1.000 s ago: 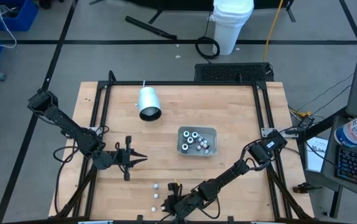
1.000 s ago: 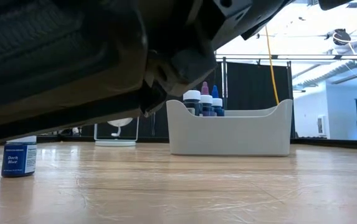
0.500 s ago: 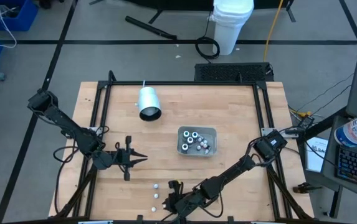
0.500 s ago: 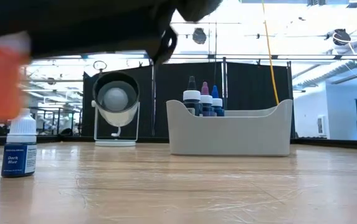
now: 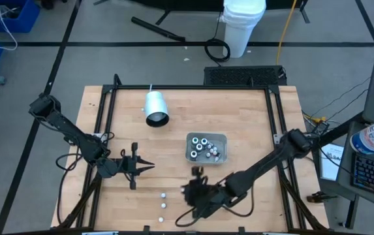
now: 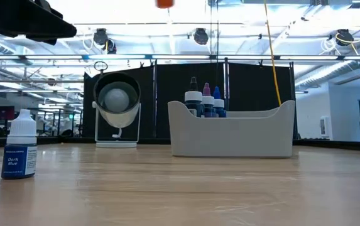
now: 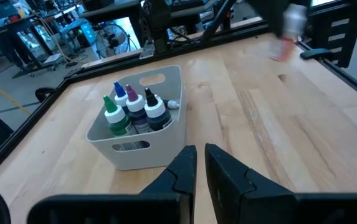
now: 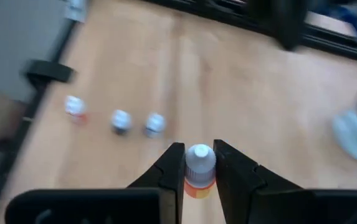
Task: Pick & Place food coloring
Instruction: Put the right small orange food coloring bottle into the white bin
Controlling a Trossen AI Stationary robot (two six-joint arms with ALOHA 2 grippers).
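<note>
My right gripper is shut on a small food coloring bottle with a white cap and an orange body. It hovers over the near middle of the table, a little nearer than the grey tray. Several capped bottles stand upright in the tray. Three more bottles stand on their bases near the table's near edge, seen too in the right wrist view. My left gripper waits slightly open over the table's left half, away from all of them. My right gripper pinches the orange bottle between its two fingers, at the cap and shoulder, coming from above at a slant. The bottle is lifted clear of the table. Its orange body shows at the very top of the low view.
A white lamp with a cylindrical head stands on its base at the far left of the table. A dark blue bottle stands at the low view's left edge. Bare wood lies between the tray and the three standing bottles. Black frame rails border the table.
My right gripper has risen from the near edge beside the row of bottles, taking the orange bottle up with it. It has moved toward the far edge and the tray. The bottle now hangs clear above the table. The left arm has kept still.
</note>
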